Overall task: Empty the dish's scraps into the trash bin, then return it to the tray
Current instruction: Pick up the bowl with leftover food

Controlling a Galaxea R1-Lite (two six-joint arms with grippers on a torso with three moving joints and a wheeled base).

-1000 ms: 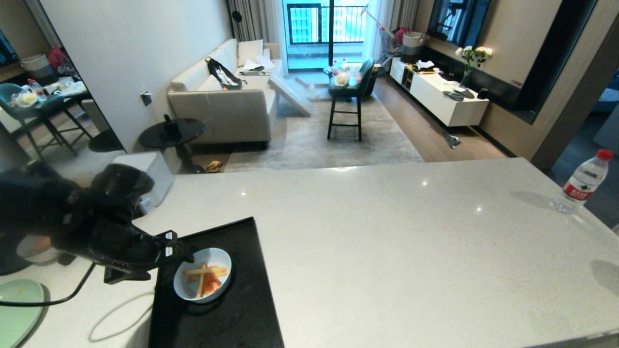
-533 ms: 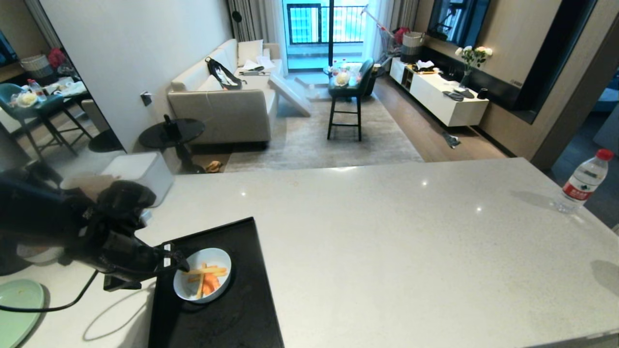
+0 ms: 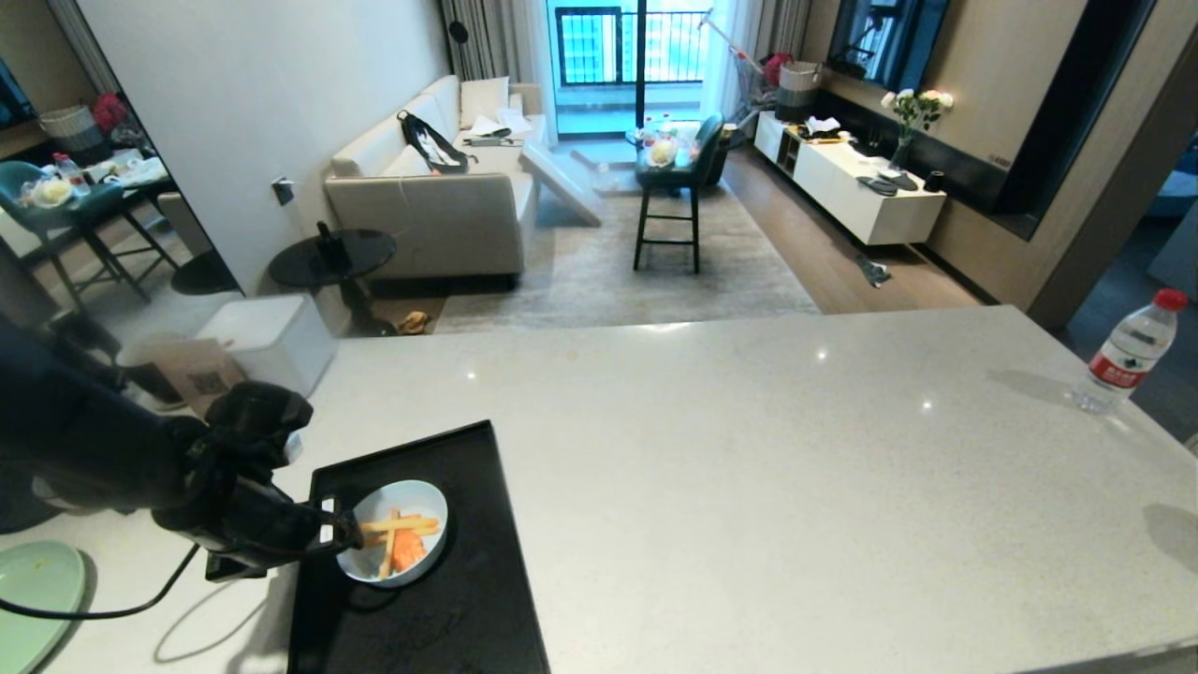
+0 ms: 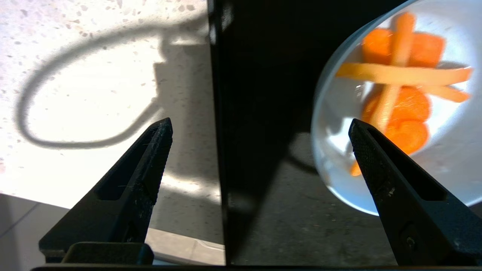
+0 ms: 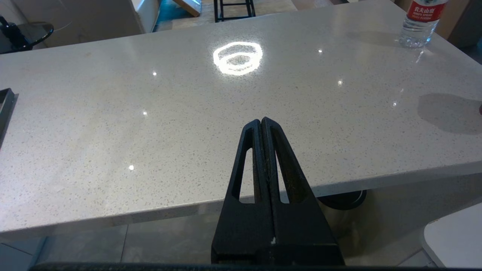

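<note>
stage: pre-grasp | left gripper [image 4: 260,126] jaws apart, straddling rim of dish [image 3: 394,531] on tray [image 3: 449,608] | scraps [image 3: 401,542] undumped | right gripper [image 5: 262,122] pressed together, parked off tray | left: grasp, dump, return

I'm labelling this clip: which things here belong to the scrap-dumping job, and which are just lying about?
Job:
- dish
- scraps
- tray
- left end effector, open at the dish's rim

Lying about:
- green plate
- water bottle
- right end effector, shut, parked

No trash bin shows.
</note>
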